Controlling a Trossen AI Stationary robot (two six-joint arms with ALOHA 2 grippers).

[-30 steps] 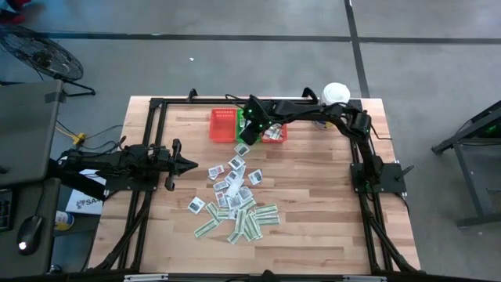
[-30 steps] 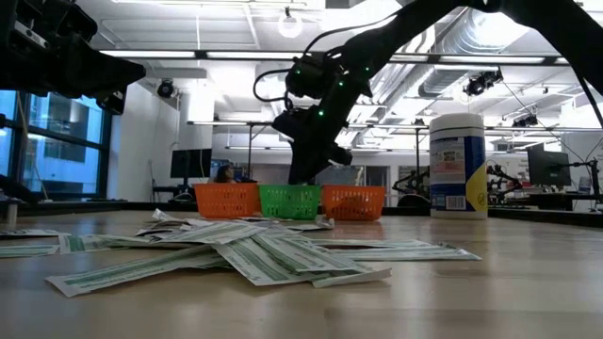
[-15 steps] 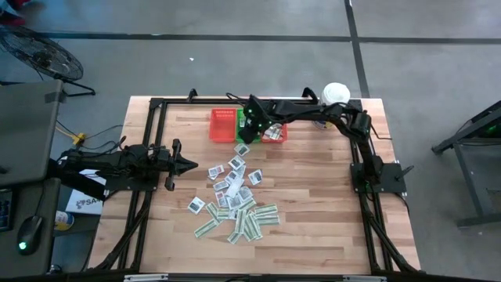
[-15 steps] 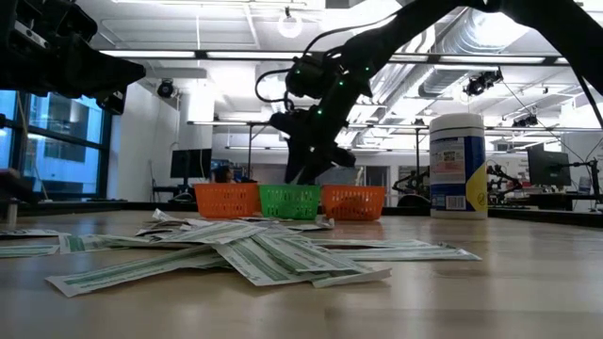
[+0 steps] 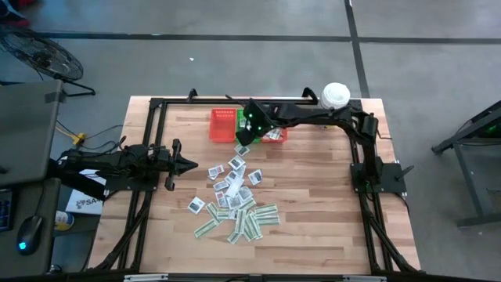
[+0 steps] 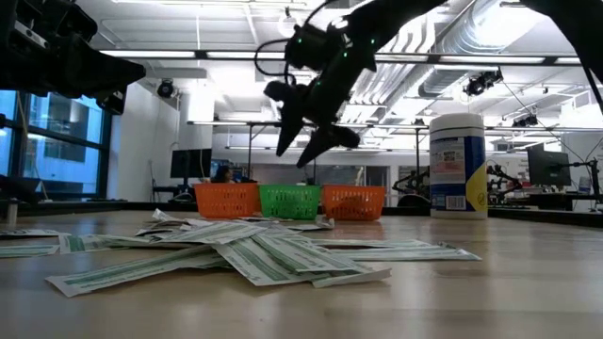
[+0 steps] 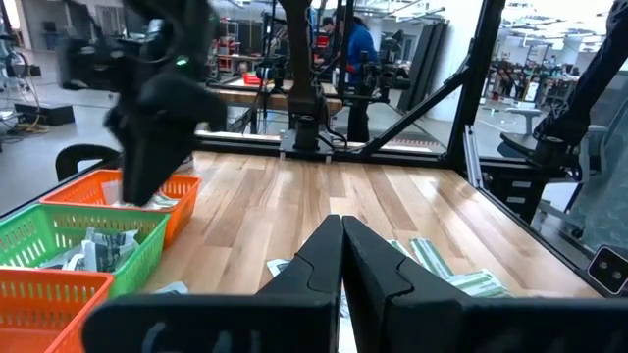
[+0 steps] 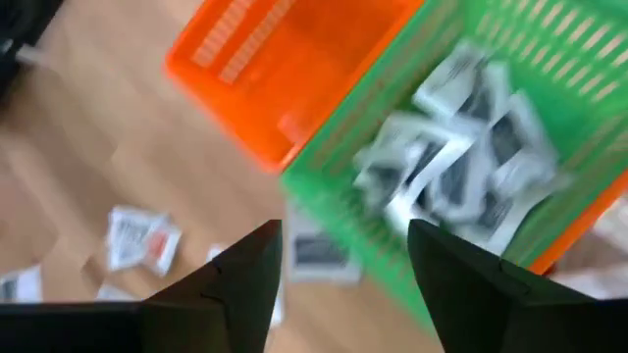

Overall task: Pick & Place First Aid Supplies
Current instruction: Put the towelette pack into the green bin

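The first aid supplies (image 5: 235,200) lie as loose white squares and green-and-white strips on the wooden table's middle, seen close in the low view as a packet pile (image 6: 254,254). More white packets (image 8: 471,157) lie inside the green basket (image 6: 290,201) at the far side. My right gripper (image 6: 306,141) hangs open above that basket with nothing between its fingers (image 8: 245,284). At the table's left my left gripper (image 5: 192,164) waits, shut and holding nothing, its fingers (image 7: 340,260) pointing toward the packets.
Two orange baskets (image 6: 227,199) (image 6: 353,201) flank the green one along the far side. A big white tub (image 6: 457,166) with a blue label stands at the far right corner. A dark frame (image 5: 156,106) borders the table. Bare wood lies right of the packets.
My right gripper has opened and risen from the green basket's rim to a hand's height above it, its fingers now spread and slanting. The left arm has kept still.
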